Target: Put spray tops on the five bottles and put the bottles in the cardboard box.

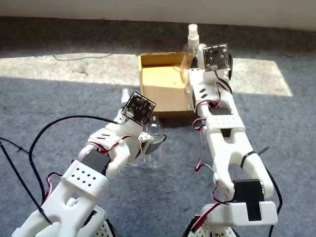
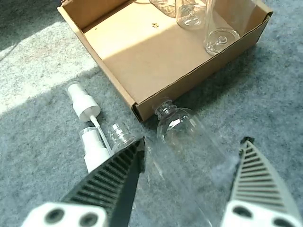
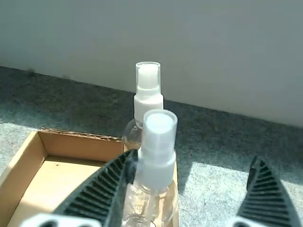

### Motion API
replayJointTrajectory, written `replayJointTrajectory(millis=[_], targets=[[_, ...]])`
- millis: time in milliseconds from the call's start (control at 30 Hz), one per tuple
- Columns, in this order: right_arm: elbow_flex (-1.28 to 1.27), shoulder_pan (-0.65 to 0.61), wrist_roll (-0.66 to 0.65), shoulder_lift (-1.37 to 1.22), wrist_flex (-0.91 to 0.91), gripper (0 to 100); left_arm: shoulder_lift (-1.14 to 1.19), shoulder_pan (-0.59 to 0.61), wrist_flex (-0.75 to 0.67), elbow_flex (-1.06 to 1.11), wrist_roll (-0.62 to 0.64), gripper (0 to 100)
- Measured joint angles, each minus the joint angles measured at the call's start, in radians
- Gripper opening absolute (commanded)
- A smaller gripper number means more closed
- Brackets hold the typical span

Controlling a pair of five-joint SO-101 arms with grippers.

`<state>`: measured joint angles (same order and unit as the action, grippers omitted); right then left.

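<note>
A clear uncapped bottle lies on the grey carpet just outside the cardboard box. My left gripper is open, with one finger on each side of this bottle. Beside it are a second uncapped bottle and two loose white spray tops. My right gripper is open at the box's far right corner. A bottle with a spray top stands next to one of its fingers, and another capped bottle is behind it.
Clear bottles stand inside the box along one wall. Black and red cables trail over the carpet by the left arm. A sunlit strip crosses the floor behind the box, with a wall beyond it.
</note>
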<state>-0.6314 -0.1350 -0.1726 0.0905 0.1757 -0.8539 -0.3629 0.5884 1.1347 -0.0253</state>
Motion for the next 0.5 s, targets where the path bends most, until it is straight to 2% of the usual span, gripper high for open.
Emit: replayJointTrajectory(millis=[500], targets=[[0.155,0.0,0.0,-0.002,-0.172,31.3,0.0,0.0,0.0,0.0,0.0,29]])
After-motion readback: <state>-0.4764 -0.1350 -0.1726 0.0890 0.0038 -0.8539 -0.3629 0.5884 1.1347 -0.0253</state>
